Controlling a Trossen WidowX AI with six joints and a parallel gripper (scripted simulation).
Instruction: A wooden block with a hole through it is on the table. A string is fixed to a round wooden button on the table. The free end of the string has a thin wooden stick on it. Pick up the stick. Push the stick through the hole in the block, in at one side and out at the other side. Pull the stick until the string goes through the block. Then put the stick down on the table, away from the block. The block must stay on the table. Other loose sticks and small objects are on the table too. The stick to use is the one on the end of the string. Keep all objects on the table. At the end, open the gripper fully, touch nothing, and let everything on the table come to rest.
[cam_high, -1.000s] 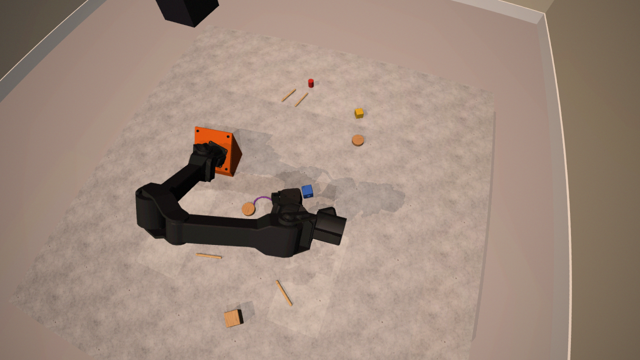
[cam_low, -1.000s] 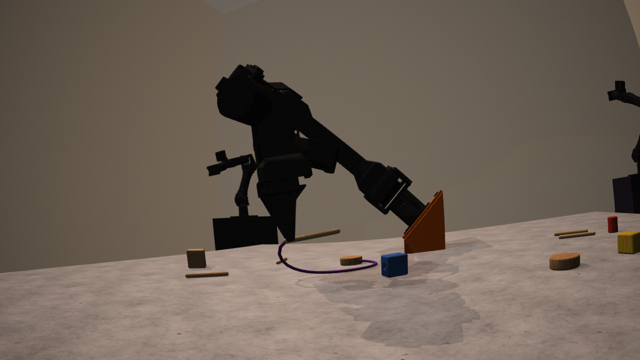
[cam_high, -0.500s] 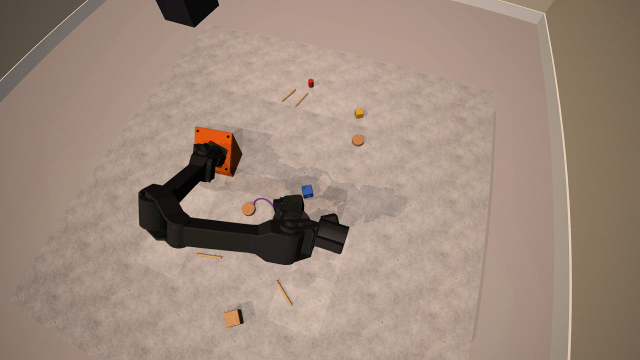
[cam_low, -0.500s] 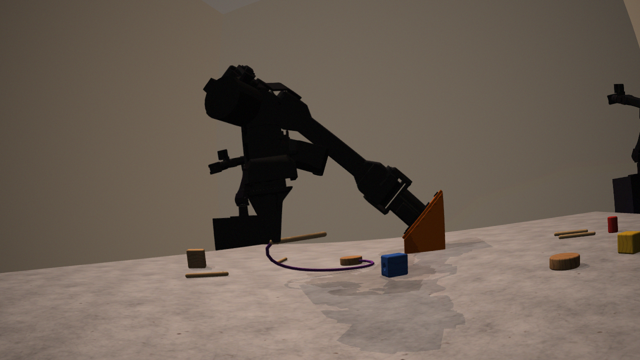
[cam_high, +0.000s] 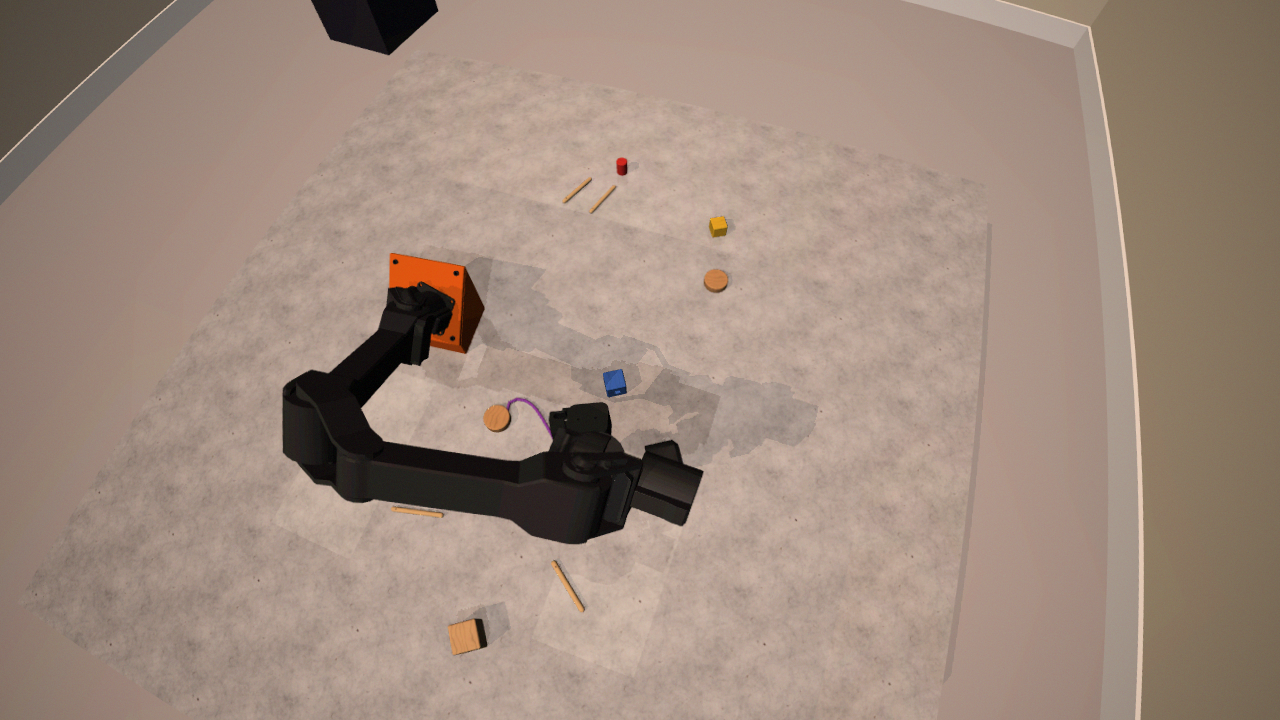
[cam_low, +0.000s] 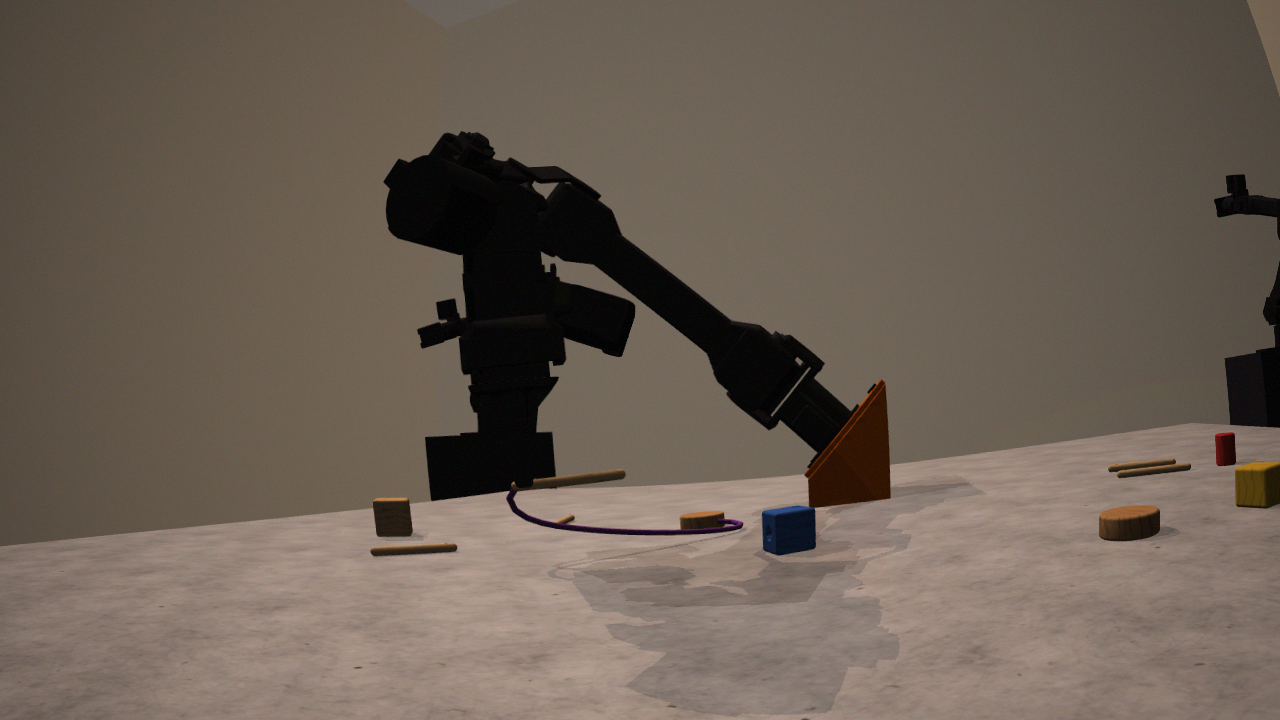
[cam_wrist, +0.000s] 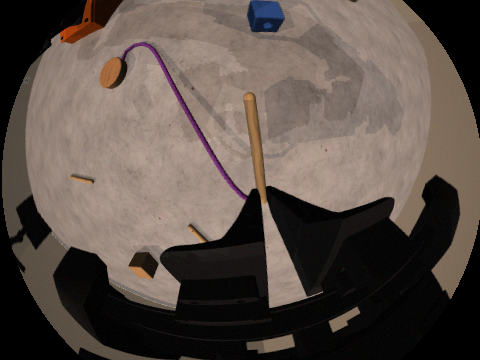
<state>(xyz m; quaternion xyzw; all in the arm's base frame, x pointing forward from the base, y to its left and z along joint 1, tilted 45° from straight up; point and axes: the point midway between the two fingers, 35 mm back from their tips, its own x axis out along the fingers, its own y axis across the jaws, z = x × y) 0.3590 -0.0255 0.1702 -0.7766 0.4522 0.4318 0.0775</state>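
Stick (cam_low: 577, 479) (cam_wrist: 255, 145), one end pinched by gripper (cam_low: 524, 481) (cam_wrist: 262, 192); fingertips hidden from above by arm (cam_high: 429, 479) (cam_low: 666, 291). Table (cam_high: 805, 555) (cam_low: 268, 635) (cam_wrist: 325, 175): mottled grey, shadowed. Wall (cam_high: 1203, 358) (cam_low: 895, 134) (cam_wrist: 450, 120): plain brown.

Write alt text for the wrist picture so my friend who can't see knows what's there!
A black gripper pinches one end of a thin stick, which points up toward a blue block with a hole. A purple string curves from near the fingertips to a round wooden button.
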